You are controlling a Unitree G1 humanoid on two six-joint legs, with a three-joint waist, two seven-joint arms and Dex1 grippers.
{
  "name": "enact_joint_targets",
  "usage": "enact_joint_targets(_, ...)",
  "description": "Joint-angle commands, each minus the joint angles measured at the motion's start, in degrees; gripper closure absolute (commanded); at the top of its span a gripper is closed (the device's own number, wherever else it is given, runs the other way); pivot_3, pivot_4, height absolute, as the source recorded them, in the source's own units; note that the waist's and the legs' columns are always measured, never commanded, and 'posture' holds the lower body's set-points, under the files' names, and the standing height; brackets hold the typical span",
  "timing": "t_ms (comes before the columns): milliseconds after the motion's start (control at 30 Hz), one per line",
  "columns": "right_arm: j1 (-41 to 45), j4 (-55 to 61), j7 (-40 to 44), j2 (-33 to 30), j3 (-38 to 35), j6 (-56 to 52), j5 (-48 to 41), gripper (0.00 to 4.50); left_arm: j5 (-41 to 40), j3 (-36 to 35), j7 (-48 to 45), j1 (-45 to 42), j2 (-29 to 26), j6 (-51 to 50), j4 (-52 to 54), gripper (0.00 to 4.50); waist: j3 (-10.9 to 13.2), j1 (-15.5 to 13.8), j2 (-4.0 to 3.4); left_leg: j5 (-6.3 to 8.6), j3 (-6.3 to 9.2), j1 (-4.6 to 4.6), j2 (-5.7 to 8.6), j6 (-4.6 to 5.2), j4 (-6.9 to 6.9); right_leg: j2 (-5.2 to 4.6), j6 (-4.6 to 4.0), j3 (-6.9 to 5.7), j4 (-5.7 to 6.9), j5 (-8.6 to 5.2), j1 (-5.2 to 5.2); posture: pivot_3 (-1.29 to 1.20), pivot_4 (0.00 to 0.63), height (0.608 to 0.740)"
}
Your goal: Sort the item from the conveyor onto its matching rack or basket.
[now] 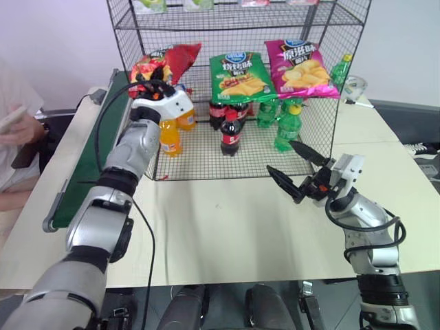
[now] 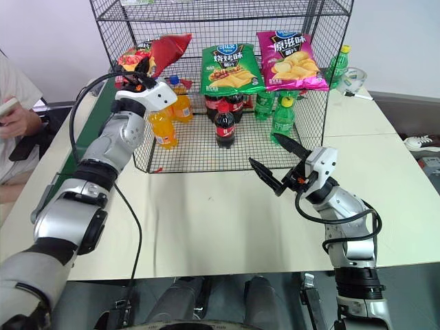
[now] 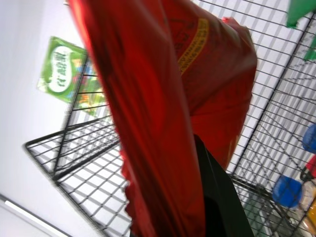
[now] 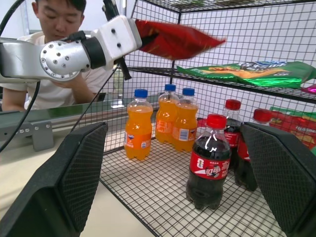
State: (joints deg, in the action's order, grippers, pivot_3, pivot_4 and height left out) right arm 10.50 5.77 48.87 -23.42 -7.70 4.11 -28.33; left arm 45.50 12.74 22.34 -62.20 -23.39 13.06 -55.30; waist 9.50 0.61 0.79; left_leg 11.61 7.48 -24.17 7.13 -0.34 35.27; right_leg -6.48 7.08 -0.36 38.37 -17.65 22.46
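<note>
Up at the middle tier of the tall black wire-grid rack, the left gripper is clamped on the red crinkly chip bag, its black fingers pinched tight on the foil. The bag is held in the air at the rack's left end, its far end poking in over the shelf that carries a green chip bag and a pink chip bag, which lie side by side, tilted toward the front. In the left wrist view the red foil runs up from between the fingers, with the wire grid behind it.

Below, on the rack's bottom tier, stand orange soda bottles, dark cola bottles with red caps and green bottles. The long dark-green conveyor belt in its grey frame runs along the left side of the pale table, just beside the rack.

The right gripper hangs over the table in front of the rack's right half, its two black fingers spread wide apart and holding nothing. A person sits beyond the conveyor.
</note>
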Motion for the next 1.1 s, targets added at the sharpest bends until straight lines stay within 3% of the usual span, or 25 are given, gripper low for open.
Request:
enact_joint_targets(33,0.4,2.1,-0.1,0.0,-0.4,0.6,-0.6,0.00,-1.8,0.7,2.4,-4.8,-0.1,0.4,-4.4,4.47,0.0,0.1,0.01,0.00,0.00,-0.01,0.00,0.00,0.00,0.00,0.00,0.00,0.00,0.00,0.00,0.00,0.150,0.740)
enact_joint_targets(233,0.4,2.6,-0.3,-0.1,-0.3,0.2,-0.7,0.00,-5.8,1.1,0.3,-6.7,1.7,4.6,-9.2,4.47,0.0,0.1,0.01,0.00,-0.01,-0.02,0.00,0.00,0.01,0.00,0.01,0.00,0.01,0.00,0.01,0.00,0.150,0.740)
enact_joint_targets(267,0.4,2.7,-0.4,-0.2,-0.3,0.1,-0.7,0.00,-6.3,1.1,0.3,-6.7,1.9,5.0,-9.2,4.22,0.0,0.1,0.02,0.00,0.00,-0.02,0.01,0.00,0.01,0.00,0.01,0.00,0.01,0.00,0.02,0.00,0.150,0.740)
enact_joint_targets(333,0.3,2.9,-0.4,-0.2,-0.3,-0.1,-0.8,0.00,-6.4,1.8,0.6,-6.5,1.9,5.2,-8.6,3.57,0.0,0.0,0.02,0.00,0.00,-0.04,0.01,0.00,0.03,0.00,0.01,0.00,0.01,0.00,0.02,0.00,0.150,0.740)
enact_joint_targets(533,0.3,2.9,-0.5,-0.1,-0.1,-0.3,-0.8,0.00,-7.2,2.6,-0.2,-2.9,0.2,5.7,-4.0,0.65,0.0,0.1,0.00,0.00,0.00,-0.05,0.02,0.00,0.08,-0.01,0.01,0.01,0.06,0.00,0.02,0.00,0.150,0.740)
enact_joint_targets(633,0.3,2.8,-0.3,-0.3,-0.1,-0.5,-0.9,0.00,-10.9,1.3,-5.8,1.1,-0.5,7.3,2.9,0.65,0.0,0.1,0.00,0.00,0.00,-0.05,0.02,0.00,0.10,-0.01,0.01,0.01,0.07,0.00,0.02,0.00,0.150,0.740)
enact_joint_targets(967,0.5,2.1,0.6,-0.9,-0.5,-0.7,-0.9,0.00,-16.4,-4.1,-21.0,21.9,-4.4,-3.3,42.1,0.65,0.0,0.2,-0.02,-0.15,0.01,-0.08,0.00,-0.25,0.10,-0.01,0.00,0.10,0.11,0.01,0.08,0.00,0.150,0.740)
enact_joint_targets(1000,0.3,2.2,0.8,-1.0,-0.5,-0.8,-1.0,0.00,-18.8,-5.1,-23.6,24.1,-4.4,-4.8,45.4,0.65,0.0,0.2,-0.03,-0.15,0.01,-0.08,0.00,-0.26,0.11,-0.01,0.00,0.10,0.11,0.01,0.08,0.00,0.150,0.740)
enact_joint_targets(1100,-0.5,2.8,1.9,-2.2,-1.4,-1.8,-2.0,0.00,-42.5,-13.6,-35.5,32.5,1.8,-18.4,57.2,0.65,-0.1,0.2,-0.15,-0.16,0.01,-0.08,-0.01,-0.27,0.11,-0.04,-0.01,0.12,0.06,0.00,0.06,0.00,0.150,0.740)
